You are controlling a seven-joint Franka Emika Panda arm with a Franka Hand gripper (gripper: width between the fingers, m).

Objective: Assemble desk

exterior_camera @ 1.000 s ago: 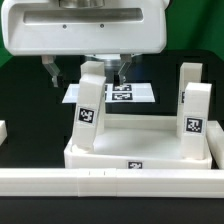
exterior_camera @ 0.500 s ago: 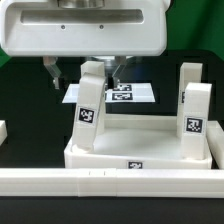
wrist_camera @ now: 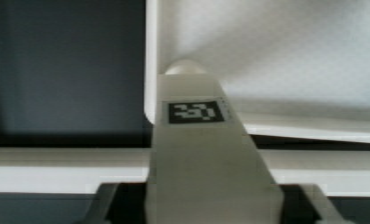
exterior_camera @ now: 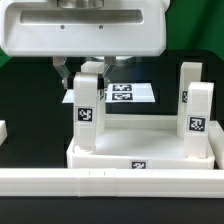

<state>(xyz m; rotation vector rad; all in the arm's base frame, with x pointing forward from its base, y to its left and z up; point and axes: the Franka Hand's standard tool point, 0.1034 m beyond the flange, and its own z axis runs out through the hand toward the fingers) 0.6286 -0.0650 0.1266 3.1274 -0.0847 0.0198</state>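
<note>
— Can you see the gripper [exterior_camera: 91,68]?
— Yes — it shows below the white housing. Fingers sit either side of the leg [exterior_camera: 87,112], closed on its top.
— And the leg?
— Upright in the tabletop's [exterior_camera: 140,150] near corner, arm straight above.

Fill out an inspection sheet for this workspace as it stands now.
Surface: black table.
Job's things: white plastic tray-like tabletop, four white square-section tagged legs standing at its corners: near left, far left, near right, far right in the exterior view.
Clutter: flat white marker board; long white border rail.
Hand: its fingers flank the near-left leg's top; grip not confirmed.
Cables: nothing seen.
Surroundings: green backdrop.
</note>
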